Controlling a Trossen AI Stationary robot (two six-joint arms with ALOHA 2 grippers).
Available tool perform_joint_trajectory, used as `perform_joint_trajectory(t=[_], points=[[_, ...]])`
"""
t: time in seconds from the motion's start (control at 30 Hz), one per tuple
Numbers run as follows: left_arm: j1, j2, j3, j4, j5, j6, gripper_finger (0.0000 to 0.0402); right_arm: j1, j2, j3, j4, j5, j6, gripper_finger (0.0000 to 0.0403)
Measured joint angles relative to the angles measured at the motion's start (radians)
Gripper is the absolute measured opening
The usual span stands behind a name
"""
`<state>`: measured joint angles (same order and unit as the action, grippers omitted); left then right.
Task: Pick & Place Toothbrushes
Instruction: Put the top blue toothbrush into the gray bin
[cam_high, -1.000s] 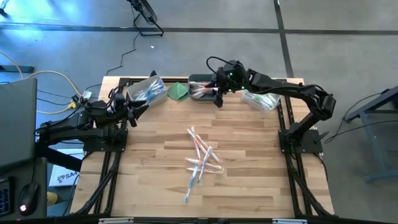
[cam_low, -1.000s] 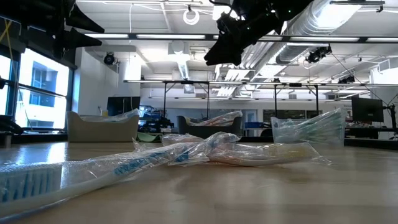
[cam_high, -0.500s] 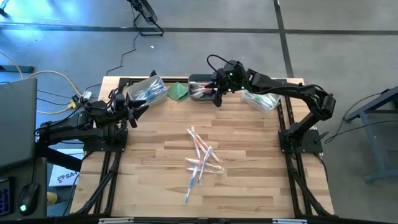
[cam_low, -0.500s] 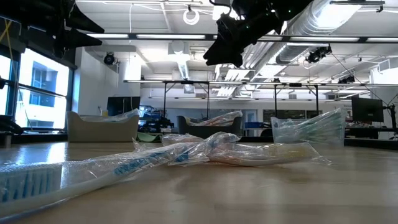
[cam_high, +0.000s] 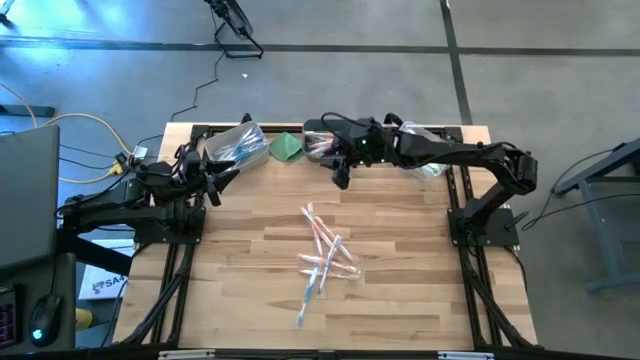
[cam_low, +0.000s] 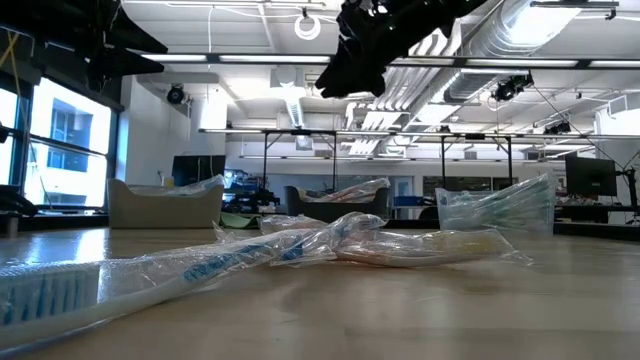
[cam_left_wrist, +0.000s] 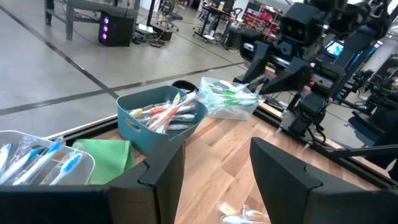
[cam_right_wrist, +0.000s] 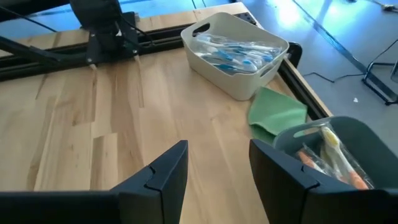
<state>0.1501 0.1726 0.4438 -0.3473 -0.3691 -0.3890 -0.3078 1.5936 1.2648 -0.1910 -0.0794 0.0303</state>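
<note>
High view: the loose toothbrushes (cam_high: 322, 260) lie in a crossed heap at the middle of the table (cam_high: 400, 290), well apart from both arms. More already sit sorted along the far edge: blue ones in the white bin (cam_right_wrist: 236, 53), orange ones in the teal bin (cam_left_wrist: 163, 121), green ones in a clear bin (cam_left_wrist: 227, 99), with a green cloth (cam_right_wrist: 278, 112) between white and teal. In the low view each loose brush shows inside a crinkled clear wrapper, so I judge them light and stiff but slippery, the film likely to slide or crumple under the fingers. They overlap, so one at the heap's edge looks easiest to lift alone, pinched across the middle of the handle rather than on loose wrapper

The right gripper (cam_high: 340, 172) hangs above the table just in front of the teal bin, fingers parted to a moderate gap with nothing between them, touching nothing. The left gripper (cam_high: 213, 185) waits near the white bin at the left side, fingers parted partway and empty
</note>
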Motion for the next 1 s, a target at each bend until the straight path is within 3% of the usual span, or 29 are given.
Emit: perform_joint_trajectory(t=[0.27,0.6,0.83,1.0], points=[[0.000,0.000,0.000,0.000,0.001,0.000,0.0179,0.076,0.000,0.000,-0.043,0.029,0.055,0.0164],[0.000,0.000,0.000,0.000,0.050,-0.001,0.0179,0.118,0.000,0.000,-0.301,0.027,0.159,0.0164],[0.000,0.000,0.000,0.000,0.051,-0.001,0.0179,0.158,0.000,0.000,-0.323,0.046,0.296,0.0164],[0.000,0.000,0.000,0.000,0.058,-0.008,0.0179,0.196,0.000,0.000,-0.311,0.133,0.289,0.0164]])
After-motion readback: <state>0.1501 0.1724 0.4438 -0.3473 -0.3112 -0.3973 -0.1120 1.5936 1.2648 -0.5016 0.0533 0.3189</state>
